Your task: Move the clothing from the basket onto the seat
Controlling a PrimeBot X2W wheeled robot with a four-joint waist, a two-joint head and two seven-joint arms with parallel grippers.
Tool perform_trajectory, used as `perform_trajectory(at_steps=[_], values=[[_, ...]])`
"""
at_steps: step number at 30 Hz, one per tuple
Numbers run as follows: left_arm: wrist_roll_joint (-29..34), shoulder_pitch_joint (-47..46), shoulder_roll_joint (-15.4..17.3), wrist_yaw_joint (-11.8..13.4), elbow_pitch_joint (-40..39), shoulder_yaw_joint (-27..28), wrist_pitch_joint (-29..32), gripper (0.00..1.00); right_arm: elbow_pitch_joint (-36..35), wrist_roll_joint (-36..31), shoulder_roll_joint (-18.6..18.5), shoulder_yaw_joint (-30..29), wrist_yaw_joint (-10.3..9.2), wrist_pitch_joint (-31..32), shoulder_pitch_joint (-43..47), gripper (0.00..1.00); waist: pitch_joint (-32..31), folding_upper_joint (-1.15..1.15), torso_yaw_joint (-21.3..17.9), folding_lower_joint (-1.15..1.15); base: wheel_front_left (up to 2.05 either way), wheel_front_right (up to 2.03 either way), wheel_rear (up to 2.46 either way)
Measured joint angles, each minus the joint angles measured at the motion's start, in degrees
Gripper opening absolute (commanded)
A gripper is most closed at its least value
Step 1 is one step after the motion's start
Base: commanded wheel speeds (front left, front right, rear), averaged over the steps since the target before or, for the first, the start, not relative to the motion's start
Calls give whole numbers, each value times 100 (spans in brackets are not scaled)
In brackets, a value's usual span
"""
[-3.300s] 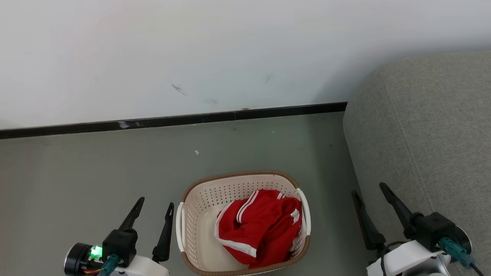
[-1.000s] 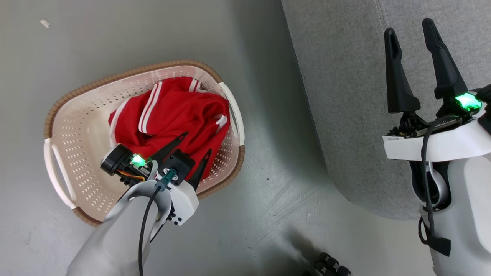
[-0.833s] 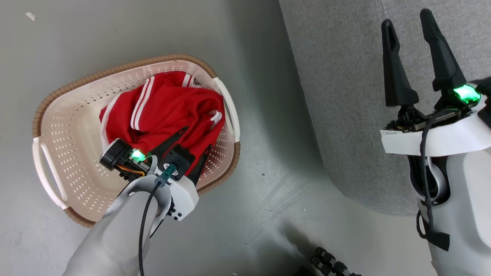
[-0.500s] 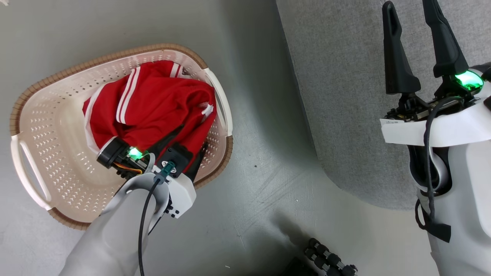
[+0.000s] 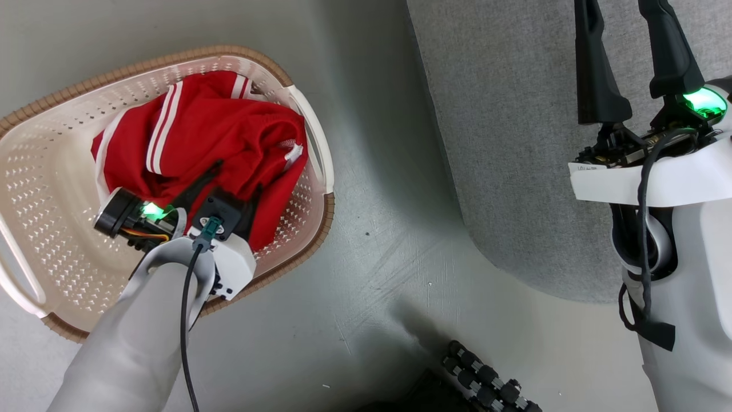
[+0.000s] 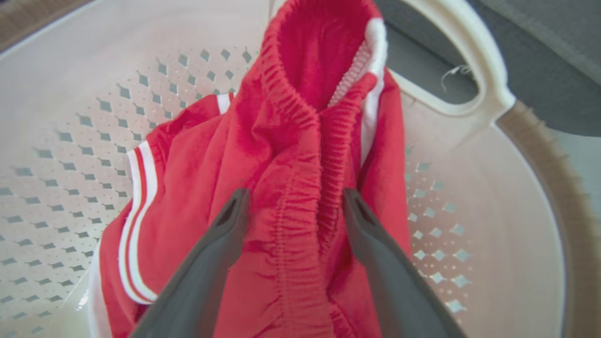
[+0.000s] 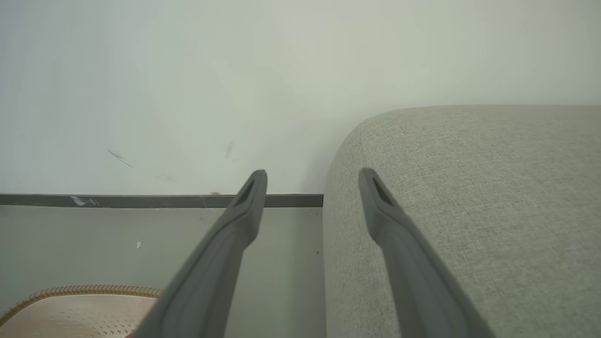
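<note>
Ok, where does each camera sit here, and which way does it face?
Head view: on the head, looking down at floor, basket, clothing and seat; left fingers and right fingers show.
Left wrist view: on the left wrist, pointing into the basket; the open left fingers straddle the clothing.
Right wrist view: on the right wrist, facing the wall past the seat; the right fingers show open.
Shared: all three catch the basket.

Light: bright, diffuse; no glare. Head view sharp; soft shadow on floor (image 5: 366, 257) beside seat (image 5: 503, 143). Green LEDs (image 5: 706, 102) overexposed. Left wrist view: clothing (image 6: 281, 164) sharp, left fingers (image 6: 206, 263) and basket (image 6: 474, 80) rim blurred, edges bowed. Right wrist view: right fingers (image 7: 220, 263) soft, wall (image 7: 300, 70) evenly lit, low contrast.
</note>
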Motion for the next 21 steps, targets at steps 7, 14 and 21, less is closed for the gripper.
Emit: perform_trajectory(at_steps=[7, 14, 21], values=[[58, -88, 53, 223, 214, 75, 1, 100, 1, 49, 0, 26, 0, 0, -94, 100, 119, 0, -49, 0, 0, 0, 0], [79, -205, 81, 326, 392, 152, 0, 77, 52, 93, 0, 36, 0, 0, -131, 100, 159, 0, -65, 0, 0, 0, 0], [77, -220, 100, 167, 407, 81, -51, 0, 118, 92, 0, 41, 0, 0, -207, 100, 124, 0, -34, 0, 0, 0, 0]])
